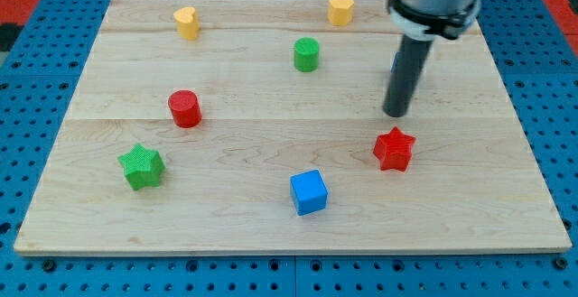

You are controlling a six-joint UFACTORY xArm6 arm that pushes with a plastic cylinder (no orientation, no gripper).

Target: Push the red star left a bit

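Observation:
The red star point(395, 149) lies on the wooden board point(226, 225) toward the view's right, below the middle. My tip point(396, 114) is just above the star in the view, a short gap apart from it and not touching. The dark rod rises from the tip toward the view's top right.
A blue cube point(309, 192) sits left of and below the star. A red cylinder point(184, 109) and a green star point(142, 167) are at the left. A green cylinder point(306, 54) is at top centre. Two yellow blocks point(186, 23) point(340, 10) lie near the top edge.

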